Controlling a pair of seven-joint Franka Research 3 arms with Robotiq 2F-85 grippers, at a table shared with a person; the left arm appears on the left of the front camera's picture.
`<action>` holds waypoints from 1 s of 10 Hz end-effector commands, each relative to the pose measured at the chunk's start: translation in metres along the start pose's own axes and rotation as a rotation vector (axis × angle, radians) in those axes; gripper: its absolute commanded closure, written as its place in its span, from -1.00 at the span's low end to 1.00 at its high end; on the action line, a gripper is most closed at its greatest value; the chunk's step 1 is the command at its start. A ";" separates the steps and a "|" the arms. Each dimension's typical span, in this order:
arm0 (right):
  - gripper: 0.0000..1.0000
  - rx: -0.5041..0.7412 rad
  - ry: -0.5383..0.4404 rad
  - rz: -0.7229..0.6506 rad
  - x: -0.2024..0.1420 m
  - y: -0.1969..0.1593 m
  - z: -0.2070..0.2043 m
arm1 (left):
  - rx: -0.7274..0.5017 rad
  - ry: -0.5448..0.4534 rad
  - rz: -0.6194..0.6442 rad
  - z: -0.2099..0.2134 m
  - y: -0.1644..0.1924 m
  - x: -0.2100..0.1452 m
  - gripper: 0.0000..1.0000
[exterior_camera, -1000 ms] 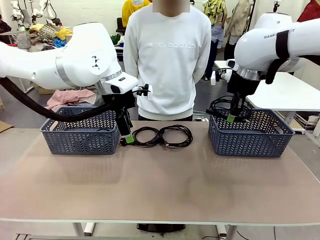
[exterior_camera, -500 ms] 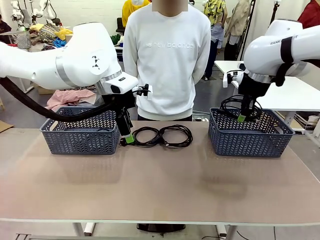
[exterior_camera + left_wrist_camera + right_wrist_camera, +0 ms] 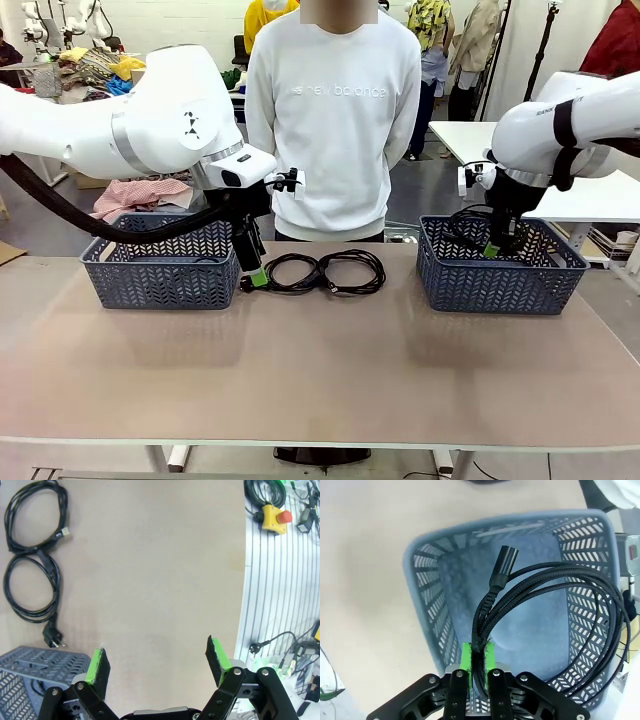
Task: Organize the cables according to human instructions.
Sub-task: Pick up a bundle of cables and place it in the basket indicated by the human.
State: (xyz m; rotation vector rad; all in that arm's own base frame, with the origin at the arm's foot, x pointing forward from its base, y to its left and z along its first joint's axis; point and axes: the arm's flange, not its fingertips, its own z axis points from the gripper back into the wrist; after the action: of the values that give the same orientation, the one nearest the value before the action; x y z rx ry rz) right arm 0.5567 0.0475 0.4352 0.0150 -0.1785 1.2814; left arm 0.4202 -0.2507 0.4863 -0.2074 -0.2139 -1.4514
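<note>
Two coiled black cables (image 3: 324,272) lie side by side on the table between the baskets, also seen in the left wrist view as cables (image 3: 34,550) at the upper left. My left gripper (image 3: 256,276) hangs open just left of them, its green pads (image 3: 96,665) wide apart with nothing between. My right gripper (image 3: 492,248) is shut on another black cable (image 3: 545,605), whose coil hangs down into the right blue basket (image 3: 500,285). The right wrist view has that gripper (image 3: 476,657) pinching the cord over the basket's (image 3: 427,605) floor.
A second blue basket (image 3: 160,275) stands at the table's left, with a dark cord partly showing inside. A person in a white sweatshirt (image 3: 335,110) stands at the far edge, hands behind the back. The near half of the table (image 3: 320,370) is bare.
My right arm has moved right and down, lowering the held cable from above the basket's left rim into the basket. The left arm has stayed still.
</note>
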 end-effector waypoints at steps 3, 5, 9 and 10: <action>0.75 -0.039 -0.022 0.000 -0.001 -0.013 -0.009 | 0.003 -0.001 0.000 0.000 -0.001 -0.001 -1.00; 0.36 -0.028 -0.010 0.002 0.002 -0.013 -0.011 | 0.003 -0.001 0.000 0.000 -0.001 -0.001 -1.00; -0.42 -0.065 -0.060 -0.098 0.005 -0.018 -0.001 | 0.003 -0.001 0.000 0.000 -0.001 -0.001 -1.00; -0.54 -0.064 -0.056 -0.099 0.006 -0.018 0.001 | 0.003 -0.001 0.000 0.000 -0.001 -0.001 -1.00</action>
State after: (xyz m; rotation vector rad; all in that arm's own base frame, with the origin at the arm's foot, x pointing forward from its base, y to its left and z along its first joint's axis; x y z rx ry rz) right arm 0.5732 0.0454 0.4362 -0.0037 -0.2414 1.2028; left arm 0.4202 -0.2507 0.4862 -0.2075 -0.2138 -1.4514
